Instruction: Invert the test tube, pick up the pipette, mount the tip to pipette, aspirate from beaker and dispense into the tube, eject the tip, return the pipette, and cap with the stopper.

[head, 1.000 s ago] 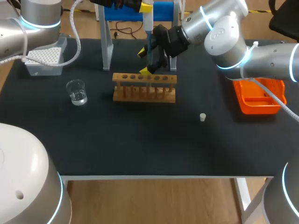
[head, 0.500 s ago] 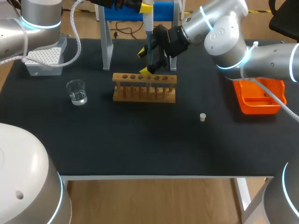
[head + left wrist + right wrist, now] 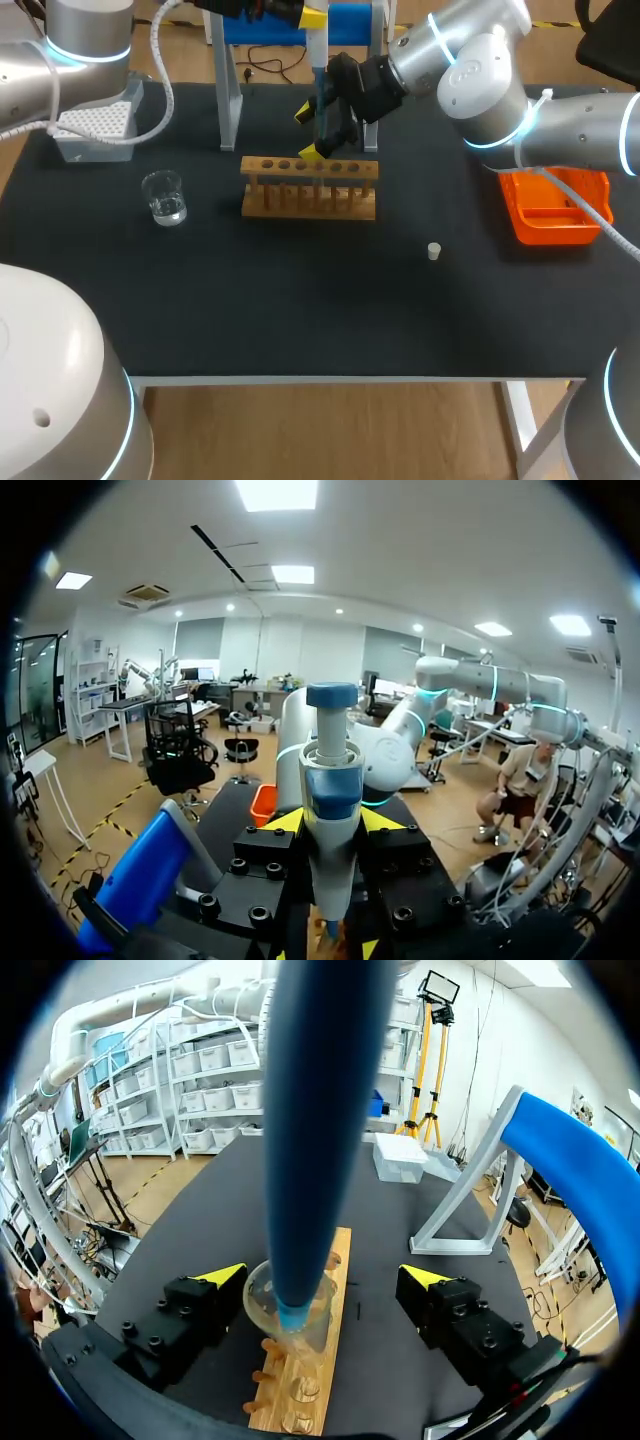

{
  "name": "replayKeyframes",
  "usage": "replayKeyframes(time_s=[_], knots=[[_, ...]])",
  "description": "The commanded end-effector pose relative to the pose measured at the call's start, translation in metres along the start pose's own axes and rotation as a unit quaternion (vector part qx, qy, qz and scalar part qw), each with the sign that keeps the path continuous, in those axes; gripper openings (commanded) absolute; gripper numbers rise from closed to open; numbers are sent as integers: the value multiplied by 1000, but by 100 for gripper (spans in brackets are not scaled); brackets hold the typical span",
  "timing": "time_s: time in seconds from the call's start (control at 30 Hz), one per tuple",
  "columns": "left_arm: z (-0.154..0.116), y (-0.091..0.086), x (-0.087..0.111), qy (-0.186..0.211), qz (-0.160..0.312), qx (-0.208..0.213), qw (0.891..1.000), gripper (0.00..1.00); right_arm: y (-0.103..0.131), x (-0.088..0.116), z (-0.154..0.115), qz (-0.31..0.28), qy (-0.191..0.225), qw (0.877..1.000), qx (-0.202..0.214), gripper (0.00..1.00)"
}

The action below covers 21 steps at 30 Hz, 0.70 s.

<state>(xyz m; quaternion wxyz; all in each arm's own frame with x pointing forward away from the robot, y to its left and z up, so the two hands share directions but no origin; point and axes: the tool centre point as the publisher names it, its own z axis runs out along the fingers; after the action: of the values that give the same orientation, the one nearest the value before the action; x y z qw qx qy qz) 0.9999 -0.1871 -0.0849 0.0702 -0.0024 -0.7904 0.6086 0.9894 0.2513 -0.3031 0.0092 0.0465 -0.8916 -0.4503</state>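
Pipette point(image 3: 330, 780): upright, its lower end dipped into the mouth of the test tube.
Left hand point(image 3: 332, 822): comes in from the far left and sits high over the far middle of the worktop point(image 3: 300, 310). Its yellow fingertips are pressed against the pipette's body from both sides, pinching it.
Test tube point(image 3: 262, 1305): stands upright in the wooden rack point(image 3: 310, 190), between the fingers of my right hand and touched by neither.
Right hand point(image 3: 323, 1275): comes in from the far right and hangs just over the far edge of the rack. Its fingers are spread wide, one on each side of the tube and the pipette, gripping nothing.
Beaker point(image 3: 164, 197): left of the rack and apart from it, with clear liquid in the bottom.
Stopper point(image 3: 434, 251): on the worktop, nearer than the rack and to its right, by itself.
Tip box point(image 3: 95, 122): far left corner.
Orange tray point(image 3: 555, 235): at the right edge, partly under my right arm.
Blue stand point(image 3: 350, 22): on grey legs at the far middle, beyond the rack.
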Motion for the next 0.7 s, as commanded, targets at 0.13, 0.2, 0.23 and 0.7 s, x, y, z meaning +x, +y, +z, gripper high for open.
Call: replayKeyframes(time_s=[0.13,0.2,0.23,0.7], knots=[[1,0,3,-4,0,1,1000,0,1,0,-2,0,1,1000,2,100],[1,0,3,-4,0,1,1000,0,1,0,-2,0,1,1000,2,100],[1,0,3,-4,0,1,1000,0,1,0,-2,0,1,1000,2,100],[1,0,3,-4,0,1,1000,0,1,4,-11,-1,-3,1000,-3,100]])
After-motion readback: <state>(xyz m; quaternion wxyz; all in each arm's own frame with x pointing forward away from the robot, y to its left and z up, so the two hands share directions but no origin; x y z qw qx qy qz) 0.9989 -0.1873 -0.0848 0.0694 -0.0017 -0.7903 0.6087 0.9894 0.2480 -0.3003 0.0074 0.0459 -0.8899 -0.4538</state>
